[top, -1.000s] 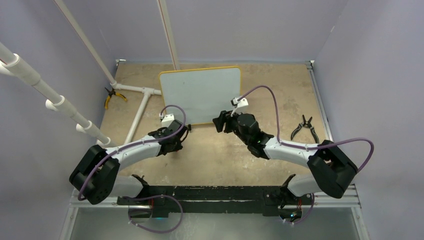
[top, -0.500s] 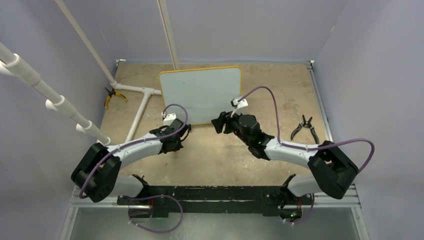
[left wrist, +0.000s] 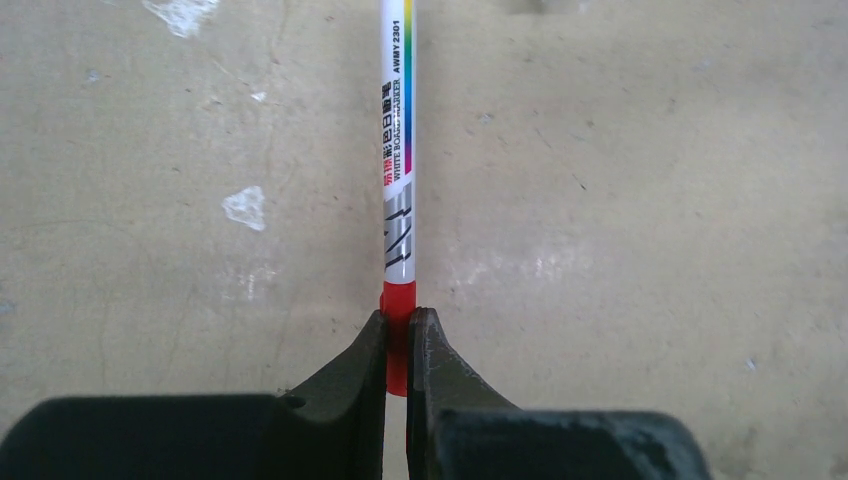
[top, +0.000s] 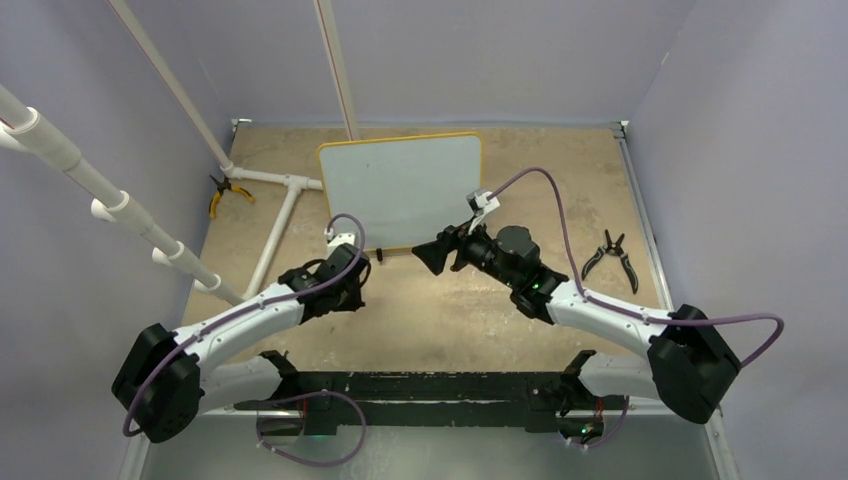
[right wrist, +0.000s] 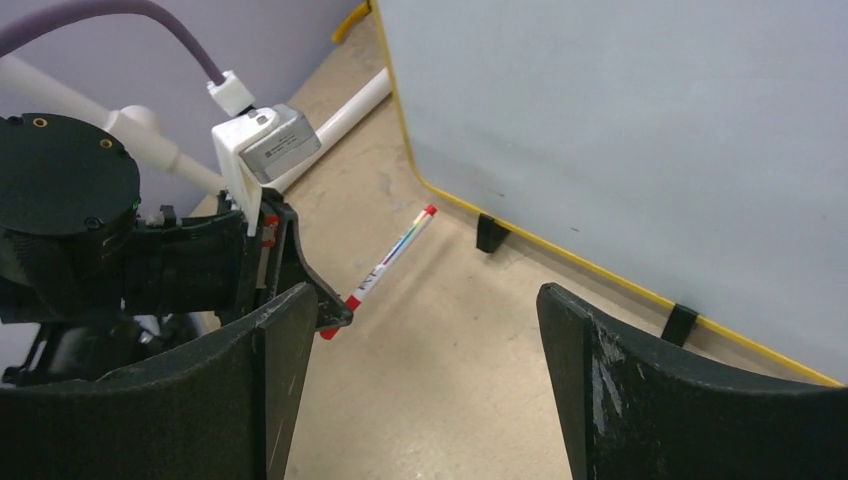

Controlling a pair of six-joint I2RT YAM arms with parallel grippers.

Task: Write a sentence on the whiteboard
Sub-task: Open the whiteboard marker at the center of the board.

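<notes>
The whiteboard [top: 400, 188] stands at the back middle, white with a yellow frame and black feet; it also shows in the right wrist view [right wrist: 620, 120]. Its face is blank, and no sentence shows on it. My left gripper [top: 360, 262] [left wrist: 398, 318] is shut on the red end of a white marker [left wrist: 398, 150], which points towards the board's front left foot [right wrist: 490, 232]. The marker also shows in the right wrist view [right wrist: 390, 255]. My right gripper [top: 428, 254] [right wrist: 425, 295] is open and empty, just in front of the board and facing the left gripper.
Black pliers [top: 610, 256] lie at the right. Yellow-handled pliers [top: 222, 194] lie at the back left beside a white pipe frame [top: 280, 205]. Purple walls close in the tan table [top: 430, 310] on three sides.
My right gripper has turned and risen a little towards the left gripper. The left arm has stretched out, its elbow moving down and left, with the marker now held near the board.
</notes>
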